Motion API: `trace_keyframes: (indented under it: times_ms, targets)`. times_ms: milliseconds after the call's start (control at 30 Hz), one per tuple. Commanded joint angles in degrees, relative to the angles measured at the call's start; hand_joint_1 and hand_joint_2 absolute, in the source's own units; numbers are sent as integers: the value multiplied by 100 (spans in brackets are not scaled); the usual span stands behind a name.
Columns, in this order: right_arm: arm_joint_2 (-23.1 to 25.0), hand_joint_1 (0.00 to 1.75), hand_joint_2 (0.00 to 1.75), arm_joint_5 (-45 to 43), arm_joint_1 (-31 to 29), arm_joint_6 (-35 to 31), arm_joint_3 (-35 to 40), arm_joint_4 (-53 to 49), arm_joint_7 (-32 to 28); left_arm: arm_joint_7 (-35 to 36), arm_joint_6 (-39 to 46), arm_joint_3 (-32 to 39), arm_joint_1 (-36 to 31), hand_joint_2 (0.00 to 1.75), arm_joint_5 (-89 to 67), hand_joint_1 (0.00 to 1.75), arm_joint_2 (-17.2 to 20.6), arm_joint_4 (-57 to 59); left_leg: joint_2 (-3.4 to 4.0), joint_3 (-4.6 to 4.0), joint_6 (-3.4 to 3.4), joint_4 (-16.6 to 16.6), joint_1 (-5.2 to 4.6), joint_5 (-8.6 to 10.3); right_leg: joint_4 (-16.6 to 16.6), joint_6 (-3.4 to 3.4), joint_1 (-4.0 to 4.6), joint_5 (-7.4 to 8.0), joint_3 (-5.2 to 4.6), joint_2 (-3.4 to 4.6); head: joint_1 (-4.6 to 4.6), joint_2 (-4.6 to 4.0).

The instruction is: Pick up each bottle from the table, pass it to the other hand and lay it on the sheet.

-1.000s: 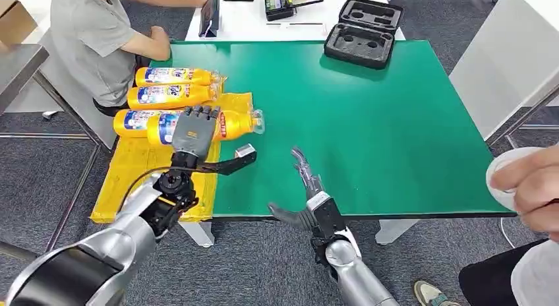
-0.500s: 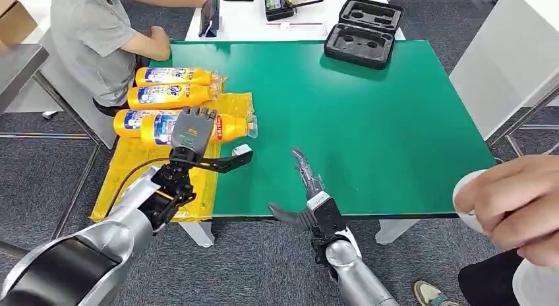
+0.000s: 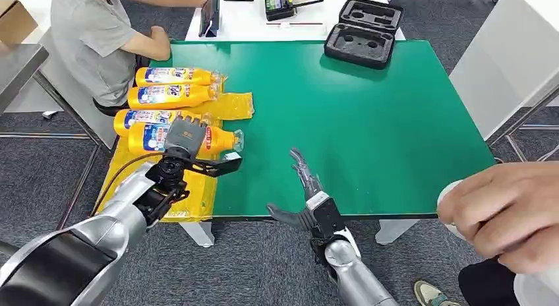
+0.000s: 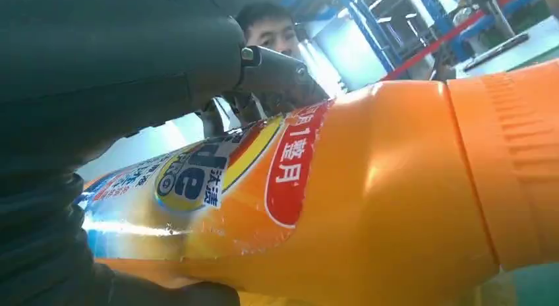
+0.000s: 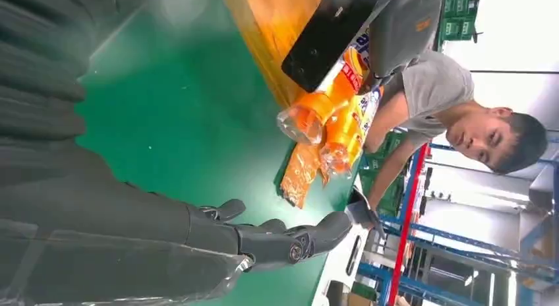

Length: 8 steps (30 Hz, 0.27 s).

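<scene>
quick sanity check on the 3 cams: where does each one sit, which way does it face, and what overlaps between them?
Head view: high on the body, facing forward and down at the green table; both silver arms show, left hand gripping a bottle, right hand open.
Left wrist view: behind the left hand, close against the bottle; dark fingers wrap it.
Right wrist view: behind the right hand, facing across the table toward the bottles and a seated person.
Shared: all three show the held bottle.

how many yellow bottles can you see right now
4: two at the sheet's far end, one nearer, one held by the left hand. None looks hidden.
</scene>
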Motion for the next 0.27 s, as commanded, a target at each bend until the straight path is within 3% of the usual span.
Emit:
trace_keyframes:
  times_ms: [33,267]
  targets:
    - [32,0,175,-36,-259,38,23,348,15,16,-119,-271,-374,175,6,175,93,378,11,0,-10,7,11,-4,1,-10,11,2,1,9,0,0]
    - [22,0,175,-61,-232,1,31,397,15,-153,-89,-133,-299,175,109,175,156,389,7,-1,-8,6,7,-3,1,-8,8,1,0,6,0,0]
